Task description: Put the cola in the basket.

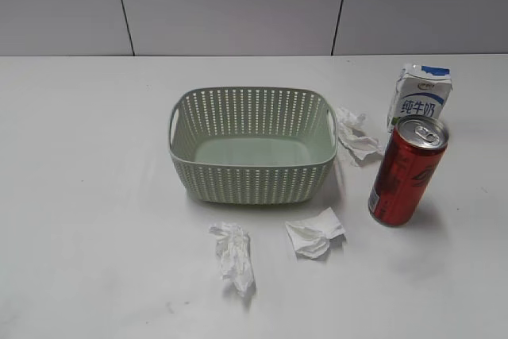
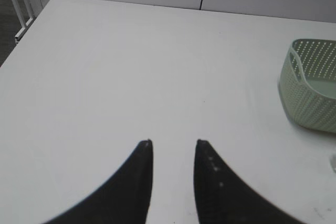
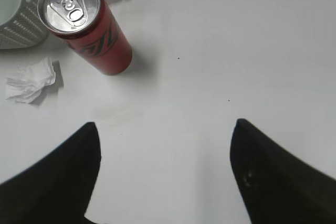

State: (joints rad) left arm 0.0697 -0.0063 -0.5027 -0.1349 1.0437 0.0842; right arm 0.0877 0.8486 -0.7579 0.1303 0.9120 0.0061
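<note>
The cola (image 1: 406,169) is a tall red can with a silver top. It stands upright on the white table, to the right of the basket (image 1: 251,180). The sage-green perforated basket sits mid-table and looks empty. In the right wrist view the cola (image 3: 86,27) is at the upper left, and my right gripper (image 3: 165,124) is wide open and empty, apart from the can. In the left wrist view my left gripper (image 2: 173,142) is open with a narrow gap, holding nothing, over bare table, with the basket (image 2: 310,103) at the right edge. Neither gripper shows in the exterior view.
A white-and-blue milk carton (image 1: 419,94) stands just behind the cola. Crumpled white tissues lie around the basket: one at its right (image 1: 355,136), two in front (image 1: 314,236) (image 1: 234,256). One tissue (image 3: 30,80) lies left of the can.
</note>
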